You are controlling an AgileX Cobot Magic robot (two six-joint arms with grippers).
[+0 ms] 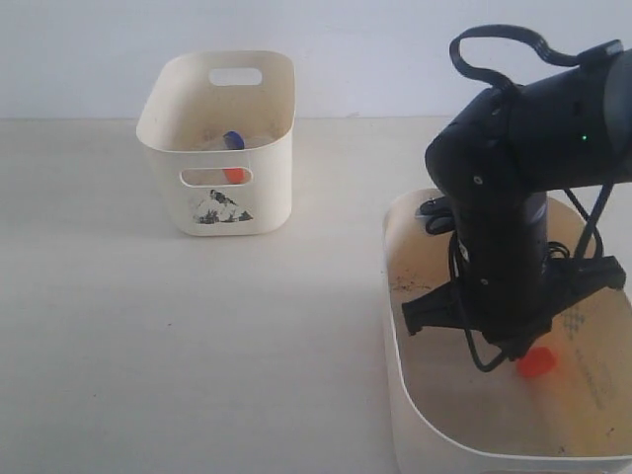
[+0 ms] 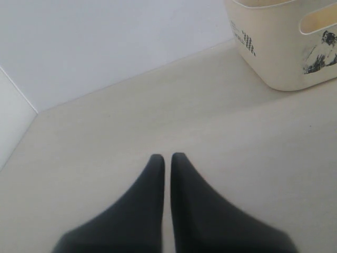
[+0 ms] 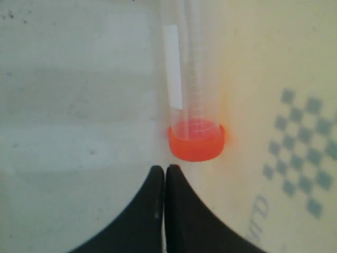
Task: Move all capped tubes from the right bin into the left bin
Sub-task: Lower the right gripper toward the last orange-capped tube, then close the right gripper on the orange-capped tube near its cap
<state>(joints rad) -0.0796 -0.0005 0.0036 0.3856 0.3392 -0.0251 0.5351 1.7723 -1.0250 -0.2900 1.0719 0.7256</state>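
Observation:
A clear capped tube (image 3: 187, 89) with an orange-red cap (image 3: 197, 143) lies on the floor of the right bin (image 1: 405, 395); its cap (image 1: 536, 362) shows just below my right arm in the exterior view. My right gripper (image 3: 165, 169) is shut and empty, its tips just short of that cap. The left bin (image 1: 257, 212) stands at the back left with a blue cap (image 1: 233, 140) and an orange-red cap (image 1: 234, 175) showing inside. My left gripper (image 2: 166, 157) is shut with nothing in it, over bare table beside the left bin (image 2: 274, 58).
The right arm (image 1: 504, 197) with its cables hangs over the right bin and hides much of its inside. A light wall runs behind the table (image 1: 197, 326). The right bin's side wall carries a dotted diamond print (image 3: 303, 153).

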